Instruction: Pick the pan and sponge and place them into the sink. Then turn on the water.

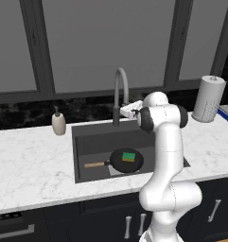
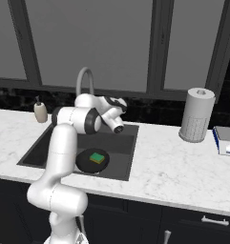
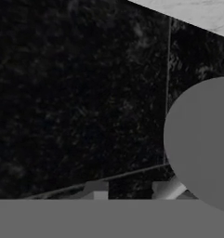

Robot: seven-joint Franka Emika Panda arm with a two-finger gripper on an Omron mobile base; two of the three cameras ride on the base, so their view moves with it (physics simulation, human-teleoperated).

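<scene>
The black pan (image 1: 120, 164) (image 2: 88, 164) lies in the dark sink (image 1: 94, 137) (image 2: 40, 152), its wooden handle (image 1: 94, 165) pointing left. The green sponge (image 1: 129, 156) (image 2: 97, 157) rests on the pan. My gripper (image 1: 128, 111) (image 3: 131, 190) is raised behind the sink, just right of the grey gooseneck faucet (image 1: 120, 80) (image 2: 84, 76), and faces the black backsplash. Its fingertips (image 3: 95, 190) barely peek up, with nothing between them. A large grey rounded shape (image 3: 201, 139) sits close on the right of the hand view. No water is in view.
A beige soap dispenser (image 1: 58, 123) (image 2: 40, 111) stands left of the sink. A paper towel roll (image 1: 208, 99) (image 2: 196, 115) and a blue and white box (image 2: 226, 140) sit on the white marble counter (image 1: 30, 160) to the right. Windows rise behind the backsplash.
</scene>
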